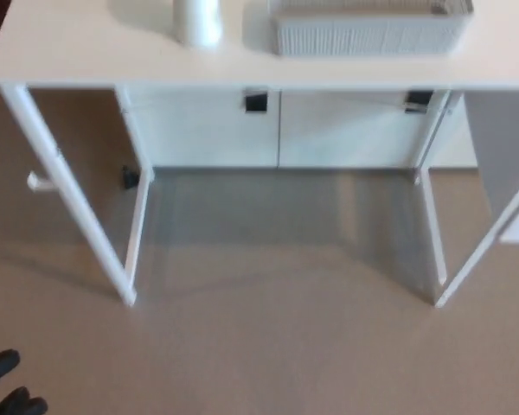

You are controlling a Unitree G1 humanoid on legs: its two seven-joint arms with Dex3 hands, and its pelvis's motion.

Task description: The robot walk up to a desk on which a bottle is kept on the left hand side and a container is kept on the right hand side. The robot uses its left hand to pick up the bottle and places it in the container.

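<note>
Presently, from my remote station, I log the head view as follows; item one, left hand [10,385]: only black fingertips show at the lower left corner of the picture, low over the floor; I cannot tell whether they are spread or clenched, though nothing is seen in them; item two, right hand: outside the picture, no entry possible; item three, desk [86,52]: white top running across the upper picture, well ahead of the left hand and up from it, standing on slim white legs; the near left leg [69,194] slants down to a foot ahead and to the right of the fingertips; the near right leg [484,251] stands far to the right; item four, bottle [198,22]: white, upright on the desk top, its upper part cut by the picture edge, far ahead of the left hand and to its right, well apart from it; item five, container [368,33]: pale ribbed basket on the same top, just to the right of the bottle and apart from it, its back part cut by the edge; item six, white cabinet fronts [277,130] behind the desk, with two small dark fittings; item seven, floor [277,346]: plain beige, blurred; item eight, small dark object [131,178] on the floor by the rear left leg, too blurred to identify.
</note>
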